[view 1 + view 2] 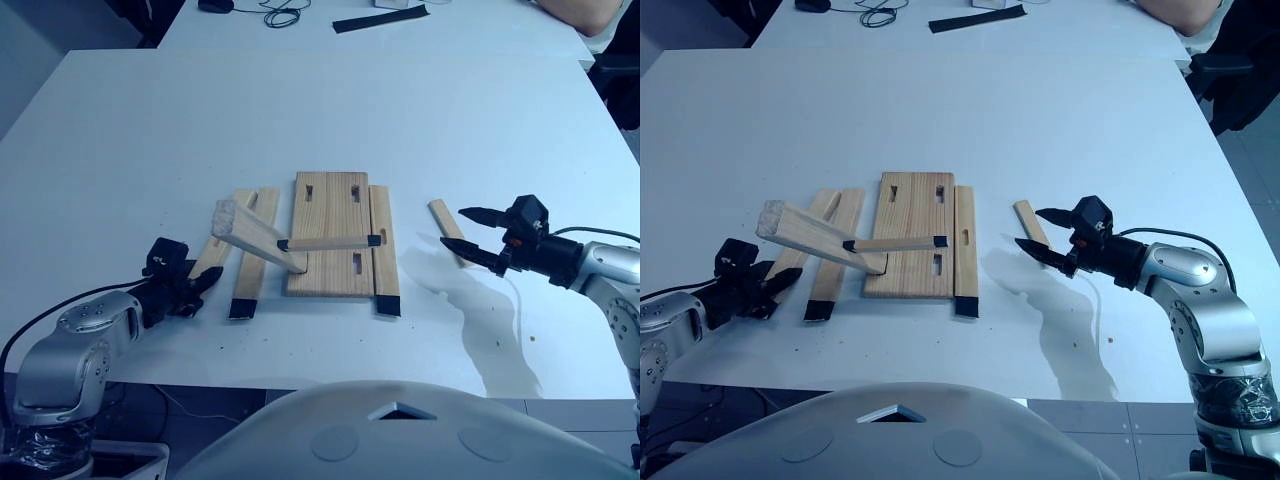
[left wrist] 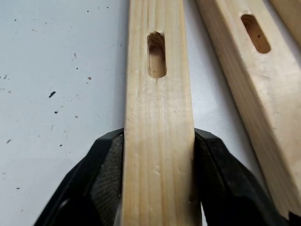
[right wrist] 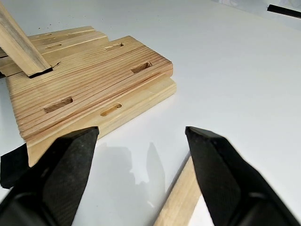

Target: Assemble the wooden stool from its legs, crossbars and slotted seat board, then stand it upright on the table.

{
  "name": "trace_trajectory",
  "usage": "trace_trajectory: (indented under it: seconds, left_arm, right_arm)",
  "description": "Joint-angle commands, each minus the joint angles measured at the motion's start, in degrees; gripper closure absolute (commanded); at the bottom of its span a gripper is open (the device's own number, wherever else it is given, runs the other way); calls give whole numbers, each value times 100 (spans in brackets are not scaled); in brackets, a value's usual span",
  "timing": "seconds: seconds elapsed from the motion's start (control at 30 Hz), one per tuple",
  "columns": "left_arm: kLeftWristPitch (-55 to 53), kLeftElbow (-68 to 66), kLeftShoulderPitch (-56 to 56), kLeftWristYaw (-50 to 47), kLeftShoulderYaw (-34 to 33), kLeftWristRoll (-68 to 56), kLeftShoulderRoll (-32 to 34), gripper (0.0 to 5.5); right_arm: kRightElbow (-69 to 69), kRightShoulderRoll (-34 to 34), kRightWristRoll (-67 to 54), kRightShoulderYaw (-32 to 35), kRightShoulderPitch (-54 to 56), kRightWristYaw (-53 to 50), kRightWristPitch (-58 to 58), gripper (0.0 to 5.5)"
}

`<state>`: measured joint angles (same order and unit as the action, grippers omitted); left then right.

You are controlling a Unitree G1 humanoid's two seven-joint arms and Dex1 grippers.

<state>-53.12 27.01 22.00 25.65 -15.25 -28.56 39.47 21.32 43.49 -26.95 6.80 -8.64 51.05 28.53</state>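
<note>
Left end effector (image 2: 159, 137) clamping leg (image 2: 159, 101), right end effector (image 3: 142, 133) over crossbar (image 3: 180, 201)

leg (image 2: 159, 141): near end cut off by frame edge | short crossbar (image 1: 438, 210): near end partly behind right end effector (image 1: 452, 225)

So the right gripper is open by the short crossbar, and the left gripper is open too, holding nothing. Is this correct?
Not the left part. The left gripper has its fingers shut on a wooden leg lying on the table, as the left wrist view shows. The right gripper is open by the short crossbar.
</note>
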Motion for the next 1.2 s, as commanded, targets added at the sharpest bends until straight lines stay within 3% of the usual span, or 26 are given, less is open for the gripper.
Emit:
trace_trajectory:
  seconds: [0.03, 0.33, 0.63, 0.9, 1.2]
  left_arm:
    - [-510, -426, -101, -175, 91, -110, -373, 345]
    - [428, -1573, -2781, -242, -206, -27, -429, 346]
    - [1416, -2000, -5108, 883, 289, -425, -720, 346]
    - [1478, -1370, -5021, 2481, 834, -1225, -767, 346]
    - [1556, -1376, -4987, 3157, 1090, -1450, -863, 346]
  right_arm:
    - [-105, 24, 40, -20, 196, 12, -37, 208]
    - [-459, 43, 9, 36, 584, 120, -75, 208]
    - [-1223, -154, -100, -23, 1583, 260, -117, 208]
    - [-1684, -651, -1124, 6, 3183, 576, 697, 208]
    - [-1882, -1154, -2924, 147, 4608, 850, 2196, 208]
